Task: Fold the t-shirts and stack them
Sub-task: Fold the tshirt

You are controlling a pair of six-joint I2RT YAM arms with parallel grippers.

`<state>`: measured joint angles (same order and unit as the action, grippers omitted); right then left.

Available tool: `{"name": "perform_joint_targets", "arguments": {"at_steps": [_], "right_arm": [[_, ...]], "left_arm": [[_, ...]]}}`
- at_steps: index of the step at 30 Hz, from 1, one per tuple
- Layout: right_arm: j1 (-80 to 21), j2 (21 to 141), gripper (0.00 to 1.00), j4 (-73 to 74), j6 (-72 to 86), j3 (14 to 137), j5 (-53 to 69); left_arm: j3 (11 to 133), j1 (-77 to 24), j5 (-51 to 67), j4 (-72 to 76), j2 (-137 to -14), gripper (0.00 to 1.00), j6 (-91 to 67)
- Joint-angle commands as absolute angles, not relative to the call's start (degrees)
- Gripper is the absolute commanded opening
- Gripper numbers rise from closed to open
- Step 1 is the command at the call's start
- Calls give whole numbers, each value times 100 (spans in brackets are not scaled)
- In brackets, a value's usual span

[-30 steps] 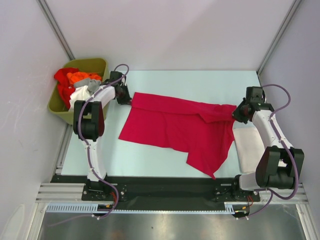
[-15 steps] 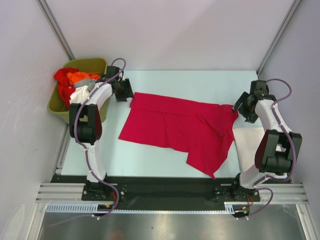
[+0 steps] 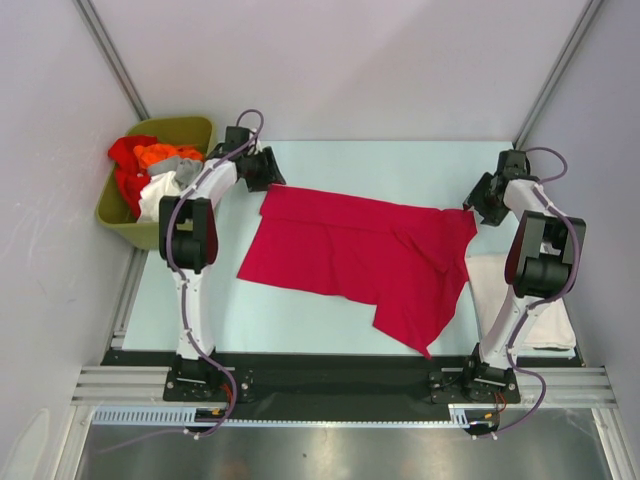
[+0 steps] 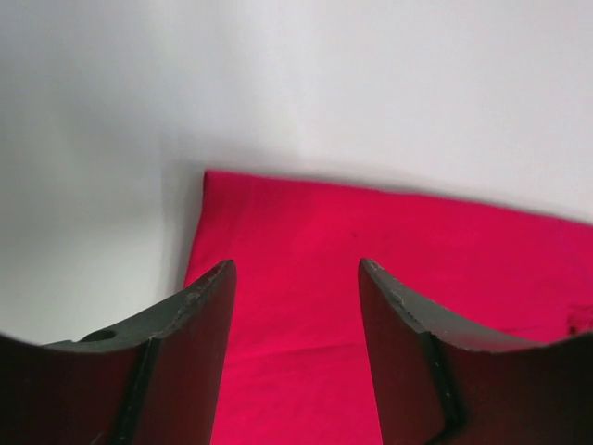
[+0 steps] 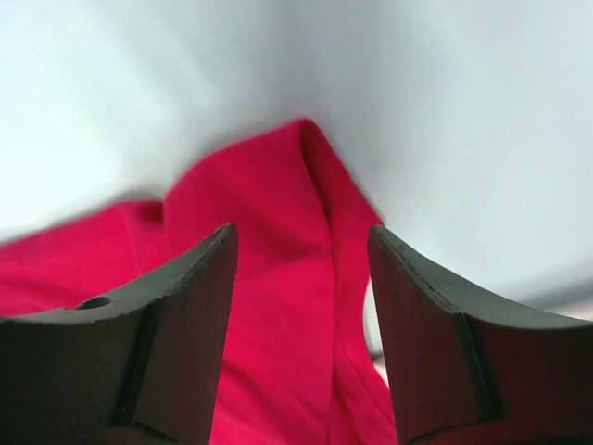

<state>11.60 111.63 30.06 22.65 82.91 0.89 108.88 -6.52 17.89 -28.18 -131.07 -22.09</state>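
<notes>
Far left, your bin (image 3: 185, 124) holds the spare t-shirts (image 3: 150, 170) in a heap. Your left arm is stretched far with the wrist bent right. The left tool (image 3: 265, 168) is open by the crimson t-shirt (image 3: 350, 255)'s far-left corner, nothing in it. That shirt lies spread mid-counter (image 3: 400, 165). Your right arm reaches far too, and the right tool (image 3: 476, 208) is open at the far-right corner, gripping nothing. The off-white t-shirt (image 3: 482, 285) lies under that arm.

Six t-shirts (image 3: 340, 250) (four in the bin (image 3: 188, 127)), one bin.

top: high, looking down on whole table (image 3: 400, 160) | wrists: close, low, sharing crimson-red t-shirt (image 4: 417, 241)
</notes>
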Motion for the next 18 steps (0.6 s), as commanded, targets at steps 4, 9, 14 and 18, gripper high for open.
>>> {"name": "perform_joint_targets", "arguments": {"at_steps": [4,9,14,18], "right_arm": [[1187,11294,63,2848,1925,8613,387],[1204,11285,63,2839,1714,8631,422],[1222,11373,65,2786,1697,8613,545],[1239,11399,65,2760,1679,8613,536]], "left_arm": [[11795,-598,1485,-3023,-13350,57,-1600],[11821,-510,1582,-3146,-13544,62,-1398],[12015,-483,1784,-3261,-13799,63,-1345],[11979,-483,1811,-3287,-13895,63,-1336]]}}
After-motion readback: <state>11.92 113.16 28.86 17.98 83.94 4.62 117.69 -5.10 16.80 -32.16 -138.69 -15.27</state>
